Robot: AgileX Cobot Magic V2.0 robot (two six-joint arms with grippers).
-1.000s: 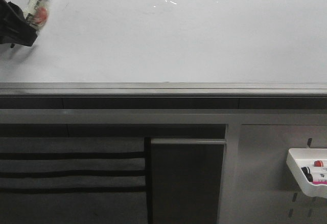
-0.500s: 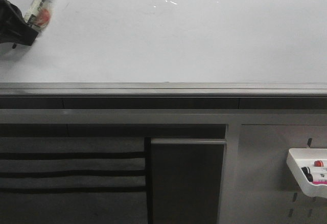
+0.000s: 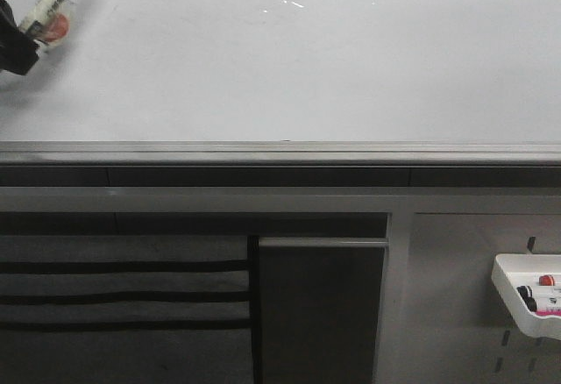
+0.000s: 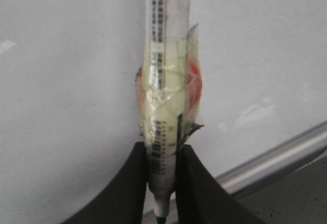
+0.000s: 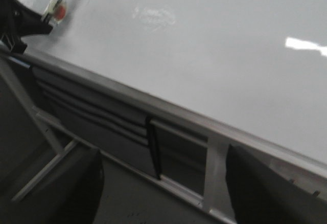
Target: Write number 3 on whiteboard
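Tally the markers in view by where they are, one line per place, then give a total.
Held in the left gripper: 1, a tape-wrapped marker in front of the whiteboard.
In the white marker tray: at least 3 by their caps, red, black and pink.
Total: at least 4.

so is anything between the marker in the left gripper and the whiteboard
Nothing visible. The left gripper is shut on the marker, and bare whiteboard lies around it. The tip is out of frame, so contact can't be judged.
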